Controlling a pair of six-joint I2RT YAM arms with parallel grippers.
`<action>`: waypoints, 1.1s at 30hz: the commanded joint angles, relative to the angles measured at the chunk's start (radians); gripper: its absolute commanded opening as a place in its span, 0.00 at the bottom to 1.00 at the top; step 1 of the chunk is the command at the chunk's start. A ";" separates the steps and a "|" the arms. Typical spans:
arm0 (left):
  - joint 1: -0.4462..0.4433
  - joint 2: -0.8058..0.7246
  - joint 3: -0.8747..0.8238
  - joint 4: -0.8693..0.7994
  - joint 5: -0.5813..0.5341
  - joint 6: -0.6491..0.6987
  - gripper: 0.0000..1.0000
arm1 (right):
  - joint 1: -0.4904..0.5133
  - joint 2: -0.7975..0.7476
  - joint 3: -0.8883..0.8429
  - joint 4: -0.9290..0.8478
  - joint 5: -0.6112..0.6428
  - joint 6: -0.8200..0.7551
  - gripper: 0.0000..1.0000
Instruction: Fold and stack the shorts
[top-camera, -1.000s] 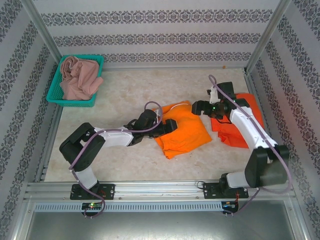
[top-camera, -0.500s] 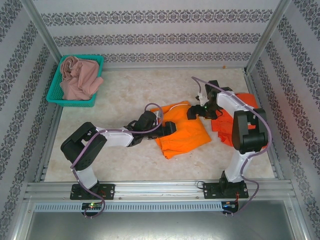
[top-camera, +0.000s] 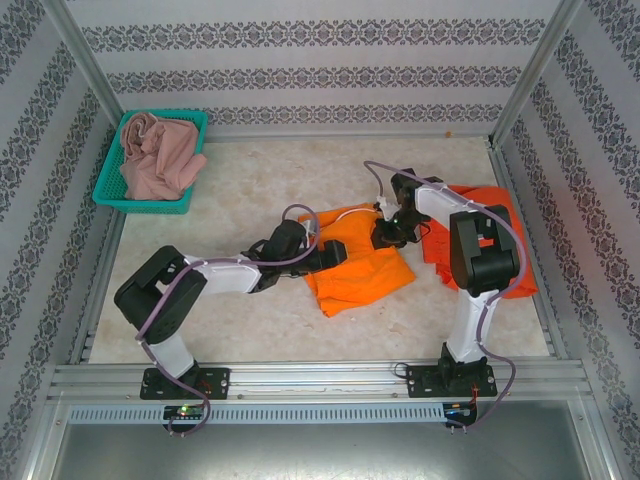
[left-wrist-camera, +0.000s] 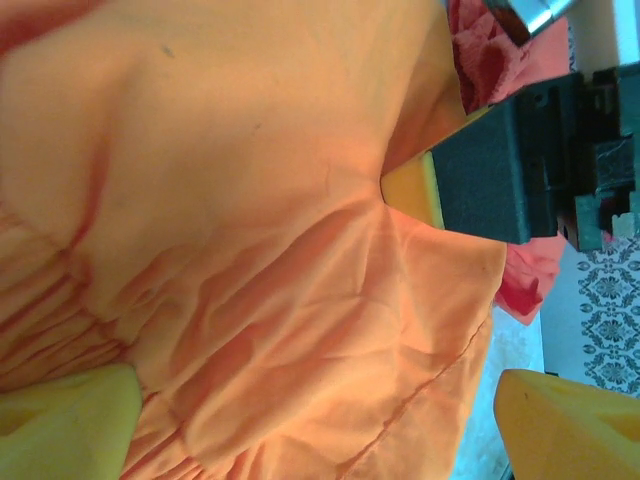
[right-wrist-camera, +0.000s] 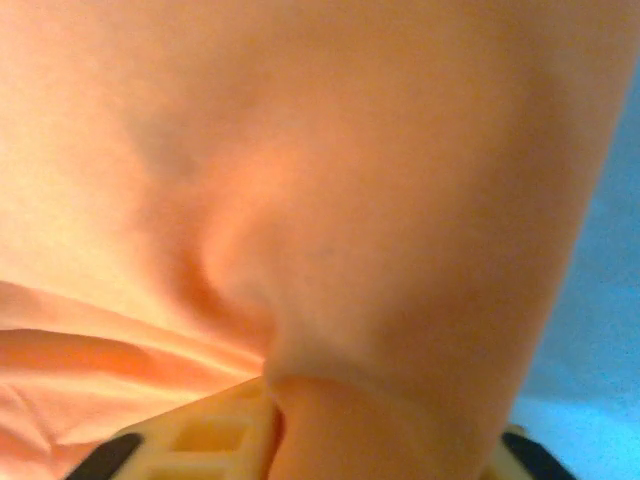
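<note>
Orange shorts (top-camera: 360, 272) lie rumpled at centre of table (top-camera: 250, 330). Left gripper (top-camera: 338, 256) sits low over their left edge, fingers (left-wrist-camera: 65, 420) spread wide, cloth between them, not pinched. Right gripper (top-camera: 386, 234) at their far right corner, jaws clamped on fold of orange cloth. Red shorts (top-camera: 495, 197) just to right, partly under right arm. Pink shorts (top-camera: 155, 160) heaped in basket (top-camera: 140, 205), far left corner.

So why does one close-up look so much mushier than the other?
Right wrist view: the bright orange shorts lie too close to the lens, all soft blur. Left wrist view: cloth creases crisp, its near yellow fingers fuzzy. Top external view: evenly lit, sharp.
</note>
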 joint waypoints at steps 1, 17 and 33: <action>0.036 -0.094 -0.018 -0.071 -0.046 0.039 0.94 | 0.012 -0.087 -0.016 -0.006 0.089 0.038 0.06; 0.072 -0.266 -0.066 -0.084 -0.092 0.075 1.00 | -0.028 -0.398 0.219 -0.290 0.579 0.015 0.00; 0.074 -0.267 -0.079 -0.067 -0.095 0.061 1.00 | -0.152 -0.380 0.440 -0.410 0.636 -0.075 0.00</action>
